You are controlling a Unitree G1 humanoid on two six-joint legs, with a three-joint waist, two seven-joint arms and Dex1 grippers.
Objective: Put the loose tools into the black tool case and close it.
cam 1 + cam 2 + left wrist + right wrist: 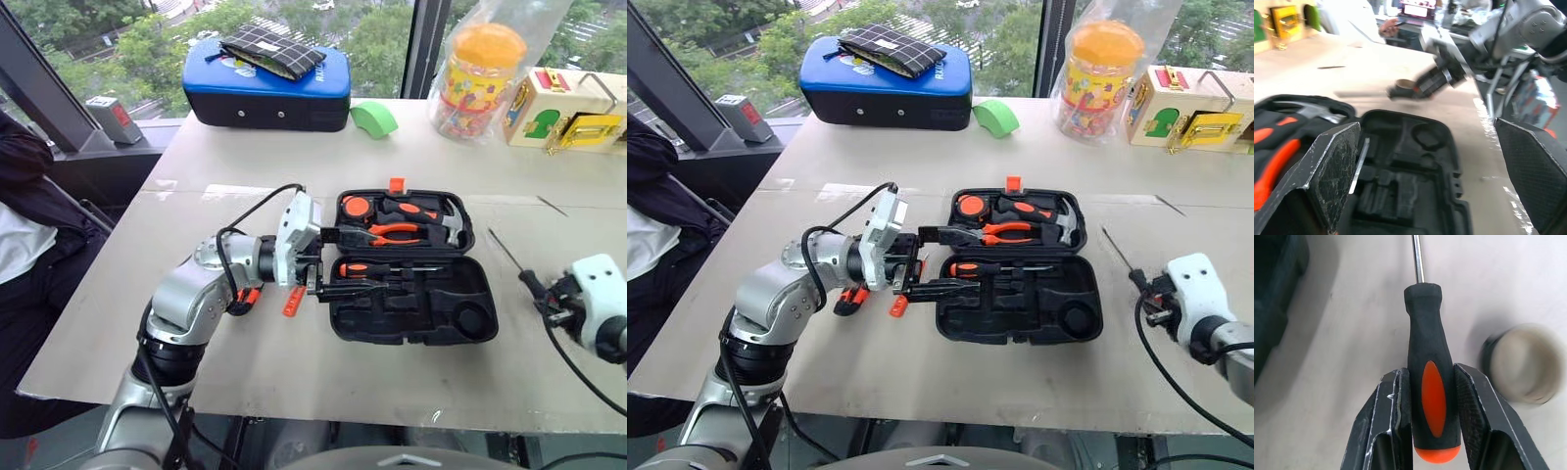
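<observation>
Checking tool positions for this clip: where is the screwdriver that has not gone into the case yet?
The screwdriver lies on the table at the robot's right, to the right of the black tool case, its handle between the right gripper fingers, beside a tape roll.

I'm looking down at a pale grey table (294,372) set against big windows (118,39); daylight and green trees, possibly a street, lie beyond.

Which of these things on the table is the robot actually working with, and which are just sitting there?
Part of the job:
black tool case, open
screwdriver in the right gripper
small orange tool by the left gripper

Lying about:
blue case
green tape roll
orange-lidded jar
wooden latch box
</observation>
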